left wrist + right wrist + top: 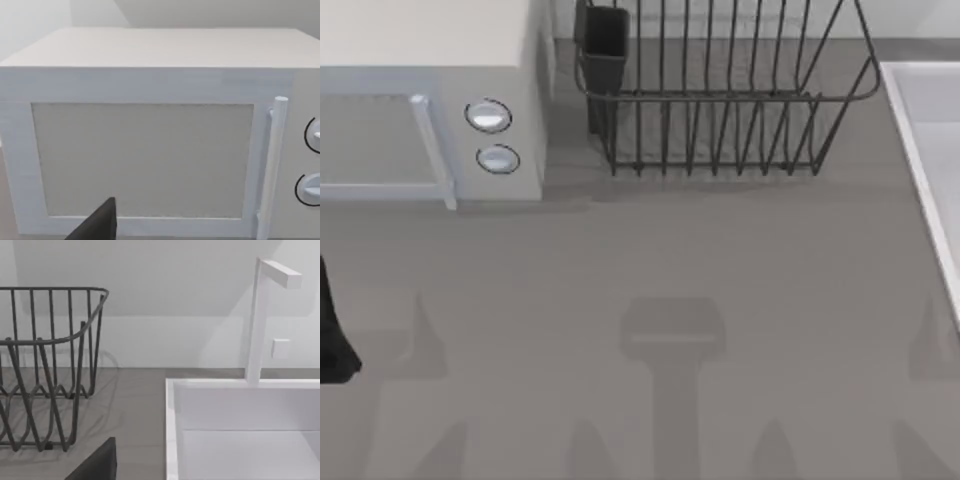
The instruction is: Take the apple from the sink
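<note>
My right hand (95, 462) faced the sink (172, 440); its opening I couldn't tell. The apple, judged smooth and slippery, wanted a grip across its middle.

A rendered kitchen counter. A white microwave (430, 95) with a door handle and two round dials stands on the grey worktop (650, 260), a dark wire dish rack (720, 100) sits beside it, and a pale sink (240, 430) with a squared white faucet (262, 315) lies at the right edge.
</note>
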Robot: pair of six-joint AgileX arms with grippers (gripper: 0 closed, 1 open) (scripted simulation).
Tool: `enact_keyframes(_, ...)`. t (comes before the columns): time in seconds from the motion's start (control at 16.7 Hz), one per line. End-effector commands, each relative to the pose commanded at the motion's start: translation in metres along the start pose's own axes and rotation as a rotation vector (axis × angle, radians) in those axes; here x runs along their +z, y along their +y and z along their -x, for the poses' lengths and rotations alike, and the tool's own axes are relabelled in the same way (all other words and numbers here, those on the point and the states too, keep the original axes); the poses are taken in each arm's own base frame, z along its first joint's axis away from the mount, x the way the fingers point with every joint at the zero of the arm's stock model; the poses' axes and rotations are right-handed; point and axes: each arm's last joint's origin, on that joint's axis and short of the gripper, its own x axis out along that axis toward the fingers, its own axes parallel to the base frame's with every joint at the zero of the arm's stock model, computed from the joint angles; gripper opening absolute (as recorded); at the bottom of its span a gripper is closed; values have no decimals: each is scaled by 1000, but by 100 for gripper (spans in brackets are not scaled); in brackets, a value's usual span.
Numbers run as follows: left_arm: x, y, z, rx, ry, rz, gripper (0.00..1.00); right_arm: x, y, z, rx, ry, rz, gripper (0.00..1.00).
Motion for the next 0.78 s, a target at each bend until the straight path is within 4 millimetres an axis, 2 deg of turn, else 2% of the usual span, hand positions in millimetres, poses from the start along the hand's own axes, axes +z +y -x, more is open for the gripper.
enact_keyframes(0.18,0,0,0,0,0,0,100,12,-1,-1,-11,43,11,100)
enact_keyframes(0.42,0,0,0,0,0,0,100,50,-5,-11,-44,204,42,100)
enact_keyframes(0.6,0,0,0,0,0,0,100,83,-12,-37,-71,403,67,100)
enact_keyframes(0.78,0,0,0,0,0,0,100,106,-24,-83,-88,643,82,100)
